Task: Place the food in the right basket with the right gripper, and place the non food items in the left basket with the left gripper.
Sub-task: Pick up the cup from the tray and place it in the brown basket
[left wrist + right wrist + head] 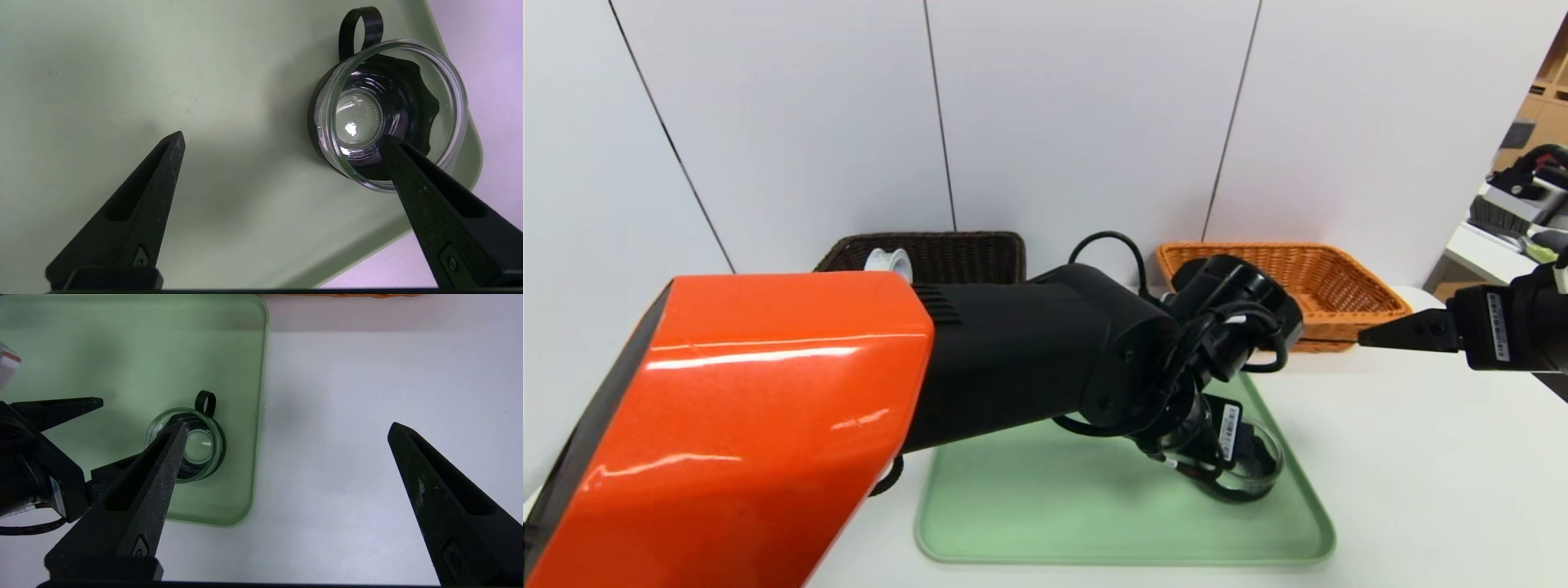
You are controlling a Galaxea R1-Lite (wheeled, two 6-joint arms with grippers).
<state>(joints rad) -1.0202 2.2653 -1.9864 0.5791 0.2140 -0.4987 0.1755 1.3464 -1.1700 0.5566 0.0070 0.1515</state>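
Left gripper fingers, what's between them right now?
In the left wrist view, the left gripper is open: bare green tray between its fingers, with one fingertip inside the glass dish.

A: Non-task stuff, go.
B: Pale green tray (1045, 498), rounded corners, raised rim, lies flat on the white table (1437, 457).
A: Where on the table?
B: Front centre, nearer the viewer than the back wall.
A: Background?
B: White wall panels (1086, 114) with thin dark seams. Far right, a room opening: white counter (1486, 255) with dark cluttered objects, too small to identify. Brownish shelving (1547, 106) behind it.
A: Done.
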